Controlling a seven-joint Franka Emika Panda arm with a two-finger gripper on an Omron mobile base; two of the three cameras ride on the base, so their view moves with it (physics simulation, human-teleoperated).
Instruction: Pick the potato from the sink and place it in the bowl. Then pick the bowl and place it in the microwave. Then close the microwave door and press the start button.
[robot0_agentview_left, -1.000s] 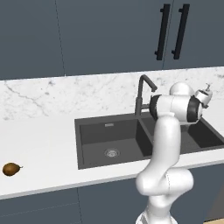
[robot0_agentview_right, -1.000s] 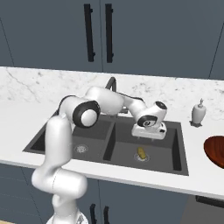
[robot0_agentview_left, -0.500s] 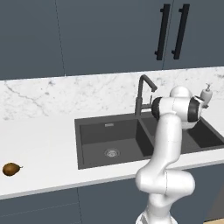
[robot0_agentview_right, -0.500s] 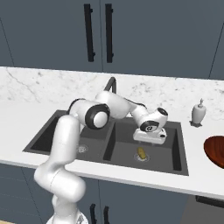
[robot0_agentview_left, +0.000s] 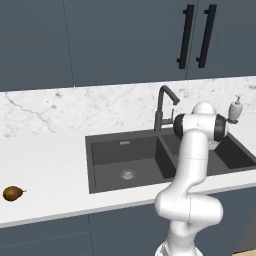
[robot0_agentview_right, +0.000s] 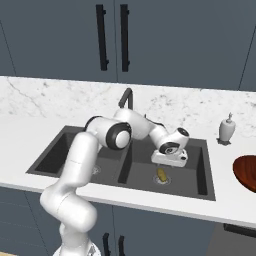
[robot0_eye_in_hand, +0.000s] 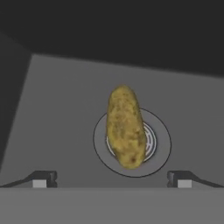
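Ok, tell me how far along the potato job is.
Nothing is finished yet. The potato lies on the drain in the right basin of the sink. In hand: the open gripper hangs just above it, fingers either side. Left: grasping it, putting it in the bowl, then all the microwave steps.

Yellowish-brown speckled potato (robot0_eye_in_hand: 126, 127) on a steel drain (robot0_eye_in_hand: 157, 144), dark grey sink (robot0_agentview_right: 200, 172), white-grey marbled wall (robot0_agentview_left: 50, 165).

The arm (robot0_agentview_right: 80, 165) was glossy white with rounded links, dark bands at its joints, and small dark fingertips (robot0_eye_in_hand: 43, 178).
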